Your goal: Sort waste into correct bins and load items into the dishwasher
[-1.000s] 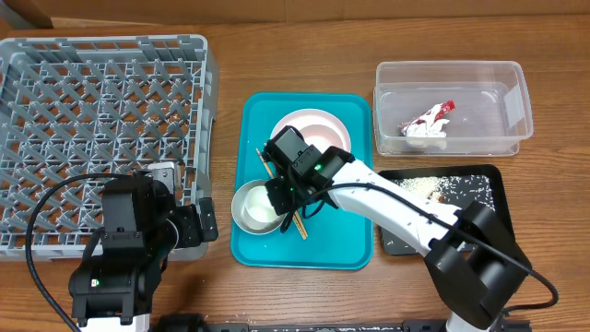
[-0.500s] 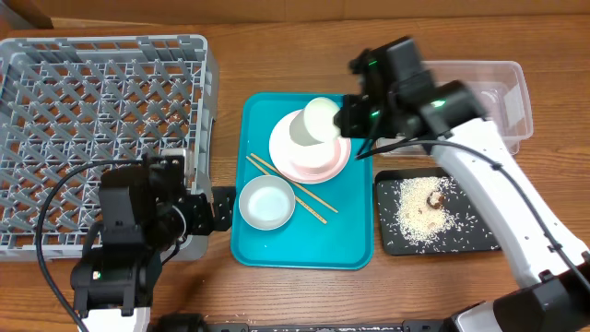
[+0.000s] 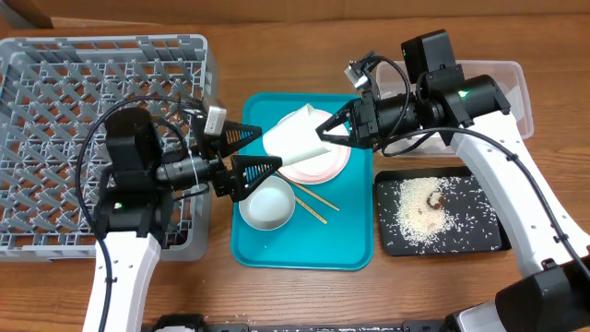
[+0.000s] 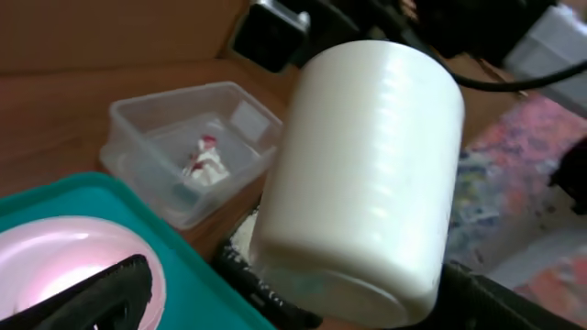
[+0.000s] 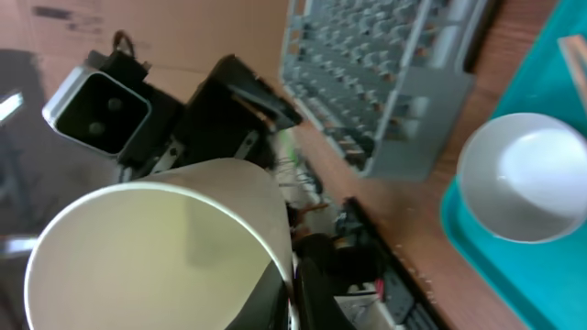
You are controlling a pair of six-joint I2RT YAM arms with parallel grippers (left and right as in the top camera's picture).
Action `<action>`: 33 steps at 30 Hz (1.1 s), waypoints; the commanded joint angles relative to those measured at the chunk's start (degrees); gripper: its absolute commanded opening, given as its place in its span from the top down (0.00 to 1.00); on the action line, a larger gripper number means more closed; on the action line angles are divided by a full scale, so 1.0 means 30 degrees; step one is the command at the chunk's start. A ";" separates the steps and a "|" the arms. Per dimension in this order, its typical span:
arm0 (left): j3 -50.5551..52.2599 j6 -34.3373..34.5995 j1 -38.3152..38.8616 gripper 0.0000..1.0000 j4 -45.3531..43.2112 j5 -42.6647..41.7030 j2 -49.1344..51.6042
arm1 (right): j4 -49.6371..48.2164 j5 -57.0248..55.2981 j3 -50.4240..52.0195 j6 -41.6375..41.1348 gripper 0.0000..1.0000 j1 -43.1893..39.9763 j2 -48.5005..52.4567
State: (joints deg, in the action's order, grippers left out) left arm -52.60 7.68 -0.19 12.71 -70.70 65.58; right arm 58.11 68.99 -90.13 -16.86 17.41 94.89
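Note:
My right gripper [image 3: 327,132] is shut on the rim of the white cup [image 3: 297,136] and holds it tilted on its side above the teal tray. The right wrist view shows the cup [image 5: 156,257] pinched at my right gripper [image 5: 298,286]. My left gripper [image 3: 269,148] is open, its fingers either side of the cup's base. The cup [image 4: 367,174] fills the left wrist view above that gripper [image 4: 293,307]. The white plate [image 3: 324,164], with a pinkish dish that seems stacked on it, the bowl [image 3: 267,203] and the chopsticks [image 3: 312,199] lie on the tray.
The teal tray [image 3: 304,249] sits mid-table. The grey dish rack [image 3: 83,111] stands at the left. The black tray [image 3: 479,231] at the right holds rice [image 3: 424,214] and a brown lump [image 3: 435,197]. The clear tub [image 4: 174,137] holds the wrapper [image 4: 204,161].
My right gripper has tipped the lifted cup onto its side and raised it higher. My left arm has swung in from the table's front, its open fingers now around the cup's base.

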 commanded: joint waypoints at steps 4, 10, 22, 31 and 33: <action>-0.0197 0.1115 0.2091 0.00 -0.3140 -0.2244 0.0102 | -0.0095 0.2120 0.0058 0.0182 0.96 0.0087 -0.0036; -0.0197 0.2266 0.3067 0.00 -0.5574 -0.2055 0.0102 | -0.0087 0.2120 0.0058 0.0182 0.96 0.0087 -0.0036; -0.0197 0.2375 0.3075 0.48 -0.5821 -0.0546 0.0102 | 0.0138 0.2091 0.0058 0.0189 0.96 0.0087 -0.0044; -0.0197 0.0109 0.1974 0.82 -0.1698 0.3621 0.0102 | 0.2863 -1.1074 0.0058 0.0022 0.76 -0.0954 -0.0044; -0.0204 -0.0291 0.0809 0.92 -0.0124 0.4175 0.0080 | 0.3905 -1.4768 -0.0007 0.0036 0.76 -0.2011 -0.0058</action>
State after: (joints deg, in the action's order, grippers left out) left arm -52.56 11.38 6.74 8.27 -63.48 66.37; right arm 67.13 50.33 -90.02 -16.71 15.94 94.89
